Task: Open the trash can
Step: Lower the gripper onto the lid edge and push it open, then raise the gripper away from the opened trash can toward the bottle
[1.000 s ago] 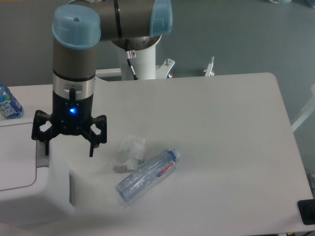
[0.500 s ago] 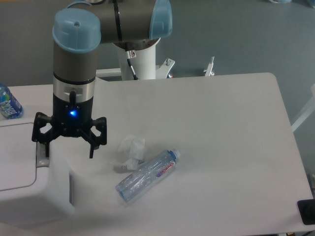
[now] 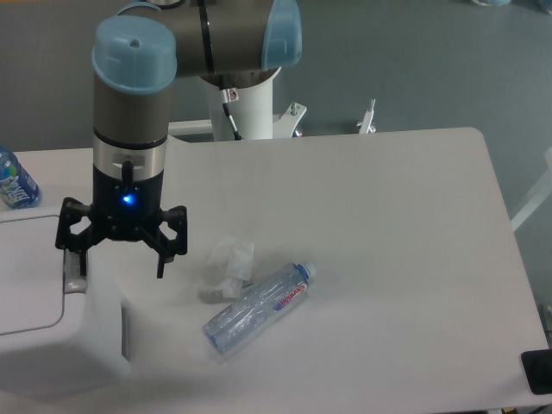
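The trash can [image 3: 52, 336] is a big white boxy bin at the lower left, with a flat lid panel [image 3: 26, 276] and a grey tab [image 3: 74, 274] on its right edge. My gripper [image 3: 121, 264] hangs over the bin's right side, open, its black fingers spread wide. The left fingertip [image 3: 84, 266] stands by the grey tab and the right fingertip [image 3: 159, 267] is past the bin's right wall. Nothing is held between them. The lid lies flat.
A clear plastic bottle [image 3: 257, 306] lies on the white table [image 3: 388, 259] right of the bin, next to a crumpled clear wrapper [image 3: 228, 263]. A blue-labelled bottle [image 3: 15, 181] stands at the far left. A black object [image 3: 538, 371] sits at the lower right corner.
The gripper has hardly moved; otherwise nothing visibly moved.
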{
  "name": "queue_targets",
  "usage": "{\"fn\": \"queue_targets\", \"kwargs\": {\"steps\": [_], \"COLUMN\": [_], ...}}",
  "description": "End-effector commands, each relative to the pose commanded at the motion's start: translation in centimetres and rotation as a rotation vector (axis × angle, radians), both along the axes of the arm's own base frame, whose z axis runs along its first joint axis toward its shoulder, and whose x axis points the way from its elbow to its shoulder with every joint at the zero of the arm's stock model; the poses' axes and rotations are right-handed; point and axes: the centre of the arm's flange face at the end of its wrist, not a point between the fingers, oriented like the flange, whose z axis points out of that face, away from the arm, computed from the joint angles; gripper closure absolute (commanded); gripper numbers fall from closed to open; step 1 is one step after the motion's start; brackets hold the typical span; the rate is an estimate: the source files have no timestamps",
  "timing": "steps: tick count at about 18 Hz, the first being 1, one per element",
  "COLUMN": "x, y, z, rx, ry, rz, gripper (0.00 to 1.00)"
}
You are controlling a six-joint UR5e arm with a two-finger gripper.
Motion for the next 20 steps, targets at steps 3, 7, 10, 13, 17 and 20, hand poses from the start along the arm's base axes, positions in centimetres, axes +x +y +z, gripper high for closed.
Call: {"fn": "queue_targets", "kwargs": {"steps": [3, 7, 10, 13, 17, 20], "x": [0.0, -0.2, -0.6, -3.9, -7.9, -11.8], "y": [0.0, 0.2, 0.6, -0.4, -2.8, -5.9], "z": [-0.1, 0.9, 4.0, 6.3, 8.6, 9.8], "rx": [0.0, 0.017, 0.074, 0.098, 0.02, -0.029], "ry": [0.0, 0.011, 0.055, 0.135, 0.385, 0.455], "rz": [0.0, 0.0, 0.0, 0.066, 0.181, 0.2], "gripper": [0.0, 0.0, 0.0, 0.0, 0.0, 0.0]}}
